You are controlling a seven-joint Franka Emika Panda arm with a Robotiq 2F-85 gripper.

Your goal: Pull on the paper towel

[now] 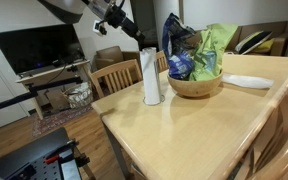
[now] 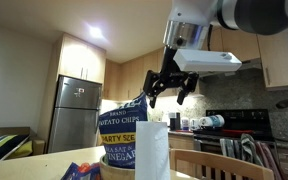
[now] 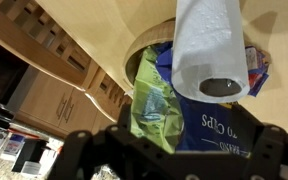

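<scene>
The paper towel (image 1: 152, 78) is a tall white roll standing upright on the wooden table (image 1: 184, 130), next to a bowl. It also shows in an exterior view (image 2: 152, 150) and from above in the wrist view (image 3: 209, 50), with its core hole facing the camera. No loose sheet hangs free that I can see. My gripper (image 2: 171, 88) hovers in the air above the roll, apart from it, with fingers spread open and empty. It shows in an exterior view (image 1: 124, 22) up and to the left of the roll. In the wrist view its dark fingers (image 3: 174, 160) frame the bottom edge.
A wooden bowl (image 1: 196, 86) holding a blue chip bag (image 1: 177, 45) and a green bag (image 1: 216, 45) stands right beside the roll. A flat white cloth (image 1: 246, 82) lies beyond it. Wooden chairs (image 1: 114, 75) stand round the table. A stove (image 2: 254, 145) is behind.
</scene>
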